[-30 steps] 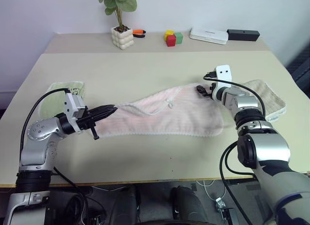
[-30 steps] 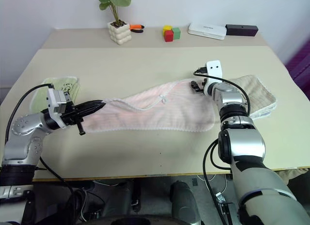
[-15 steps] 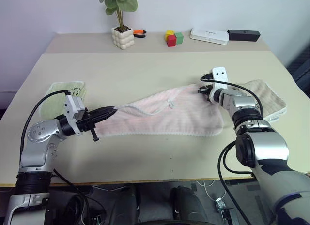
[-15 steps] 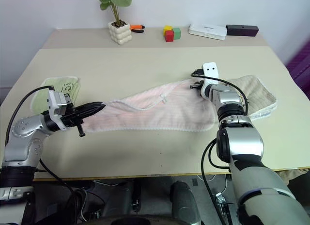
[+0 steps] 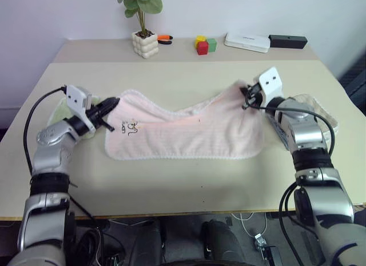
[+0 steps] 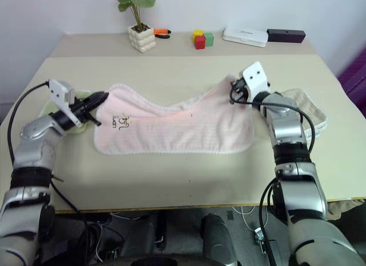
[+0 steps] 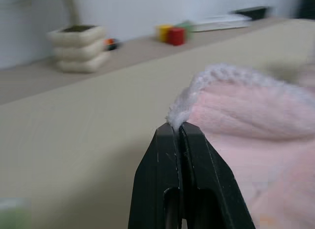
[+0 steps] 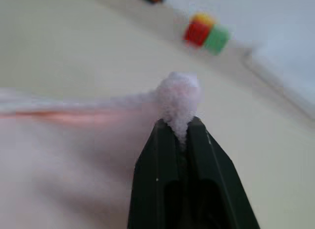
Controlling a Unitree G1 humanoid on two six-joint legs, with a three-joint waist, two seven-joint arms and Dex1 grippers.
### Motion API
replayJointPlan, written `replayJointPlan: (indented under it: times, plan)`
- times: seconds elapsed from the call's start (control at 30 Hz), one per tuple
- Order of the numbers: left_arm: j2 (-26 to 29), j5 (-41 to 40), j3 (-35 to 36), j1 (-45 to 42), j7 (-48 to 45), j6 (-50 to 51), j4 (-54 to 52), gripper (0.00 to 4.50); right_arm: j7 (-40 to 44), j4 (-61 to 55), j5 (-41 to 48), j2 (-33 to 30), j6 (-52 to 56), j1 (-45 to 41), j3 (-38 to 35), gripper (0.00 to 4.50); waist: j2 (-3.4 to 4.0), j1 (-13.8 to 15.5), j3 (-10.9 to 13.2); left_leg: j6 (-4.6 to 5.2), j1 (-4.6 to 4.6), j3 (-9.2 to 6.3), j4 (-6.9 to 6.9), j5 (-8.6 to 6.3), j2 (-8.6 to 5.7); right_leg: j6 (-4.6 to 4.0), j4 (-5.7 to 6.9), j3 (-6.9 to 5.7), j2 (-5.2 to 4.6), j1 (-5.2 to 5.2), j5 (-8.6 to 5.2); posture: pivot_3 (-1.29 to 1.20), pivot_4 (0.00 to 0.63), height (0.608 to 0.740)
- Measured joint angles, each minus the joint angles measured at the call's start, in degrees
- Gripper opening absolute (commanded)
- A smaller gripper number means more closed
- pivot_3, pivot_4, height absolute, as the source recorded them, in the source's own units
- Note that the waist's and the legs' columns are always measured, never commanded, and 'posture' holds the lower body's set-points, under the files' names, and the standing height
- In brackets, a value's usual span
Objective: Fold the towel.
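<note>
The pale pink terry cloth towel with the white scalloped edge [image 5: 189, 134] now lies spread across the middle of the beige desk [image 5: 171, 180], its near hem resting flat and its two far corners lifted clear of the surface. A second ago it was bunched into a narrow, slanting band; since then the right arm has risen and both have drawn apart, so the cloth has opened out and the small dark cartoon print [image 5: 132, 126] has come into view near the left end.

The left claw [image 5: 112, 103] is pressed together on the far-left corner, the white trim poking out past its black fingertips [image 7: 178, 135] in the left wrist view. The right claw [image 5: 247, 100], which stood spread over the cloth a second ago, has snapped closed and now pinches the far-right corner, a tuft of fluff [image 8: 178, 98] showing above its tips.

Beyond the left arm a light green towel [image 5: 57, 112] peeks out; a beige tan towel [image 5: 317, 108] lies under the right arm.

With both far corners held and raised, the fold looks ready to begin: carrying that edge toward the near hem should halve the towel. The sagging middle may crease if the corners are not kept taut.
</note>
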Motion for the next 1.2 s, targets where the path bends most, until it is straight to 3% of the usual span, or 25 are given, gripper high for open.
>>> replayJointPlan:
  times: [0.17, 0.3, 0.43, 0.53, 0.63, 0.77, 0.9, 1.13, 1.2]
  plan:
    - [-0.96, 5.97, -1.0, -21.54, 8.17, -7.62, 23.73, 0.0, -9.87, 18.75, -4.56, 3.41, -8.53, -13.51, 2.19, 0.06, -0.14, -0.07, 0.13, -0.28, -0.34, 0.02, 0.02, 0.17, -0.02, 0.06, -0.02, -0.01, 0.0, -0.3, 0.03, 0.0, 0.15, 0.735]
    - [1.67, 8.42, -0.94, -34.13, 11.78, -12.8, 31.05, 0.0, -19.94, 27.59, -8.54, 3.68, -13.78, -21.77, 3.41, 0.06, -0.14, -0.24, 0.15, -0.39, -0.66, 0.23, -0.16, 0.23, -0.01, 0.07, -0.07, 0.0, -0.1, -0.75, 0.03, 0.0, 0.15, 0.735]
    - [4.93, 8.4, 0.74, -37.63, 8.37, -16.91, 32.53, 0.0, -18.76, 27.28, -4.64, 2.73, -19.92, -23.64, -0.58, 0.06, -0.14, -0.46, 0.14, -0.48, -0.31, 0.57, -0.71, 0.28, 0.0, 0.08, -0.12, -0.01, -0.16, -0.77, 0.03, 0.0, 0.15, 0.735]
    - [6.07, 6.8, 2.23, -34.67, 0.51, -18.29, 32.49, 0.0, -10.41, 17.83, 0.42, 1.95, -23.93, -17.83, -2.4, 0.06, -0.11, -0.54, 0.11, -0.57, -0.16, 0.6, -0.85, 0.34, 0.03, 0.09, -0.12, -0.01, -0.14, -0.71, 0.02, 0.0, 0.15, 0.735]
    - [6.44, 4.01, 3.63, -25.73, -11.81, -19.71, 31.0, 0.0, -1.41, -0.07, 5.37, 2.65, -24.08, -2.31, -1.31, 0.06, -0.1, -1.0, 0.1, -0.63, -0.15, 0.62, -0.74, 0.37, 0.08, 0.09, -0.07, -0.02, -0.12, -0.68, 0.02, 0.0, 0.15, 0.735]
    - [6.18, 2.07, 3.78, -16.93, -21.95, -20.23, 28.01, 0.0, 1.02, -13.59, 6.22, 3.34, -20.47, 12.31, 1.09, 0.06, -0.12, -1.25, 0.16, -0.65, -0.25, 0.6, -0.45, 0.4, 0.08, 0.07, 0.04, -0.01, -0.14, -0.74, 0.03, 0.0, 0.15, 0.735]
    - [6.22, -2.42, 4.69, -6.14, -31.27, -18.01, 18.03, 0.0, 2.78, -26.91, 6.89, 0.95, -17.67, 24.95, 1.06, 0.06, -0.11, -1.22, 0.13, -0.64, -0.19, 0.56, -0.46, 0.39, 0.09, 0.06, 0.03, 0.0, -0.14, -0.66, 0.03, 0.0, 0.15, 0.735]
    - [6.79, -5.44, 5.22, 5.26, -35.65, -13.0, 4.83, 0.0, 10.73, -35.26, 10.99, -5.49, -13.65, 33.82, 0.48, 0.06, -0.14, -0.83, 0.12, -0.25, -0.15, 0.44, -0.11, 0.16, 0.12, 0.05, 0.31, 0.0, -0.11, -0.56, 0.03, 0.0, 0.15, 0.735]
    - [6.84, -5.56, 5.22, 6.42, -35.24, -12.13, 1.96, 0.0, 11.99, -35.79, 10.16, -6.58, -14.52, 35.58, 0.88, 0.64, -0.14, -0.22, 0.12, -0.2, -0.15, 0.45, -0.02, 0.13, 0.12, 0.05, 0.33, 0.0, -0.11, -0.54, 0.03, 0.0, 0.15, 0.735]
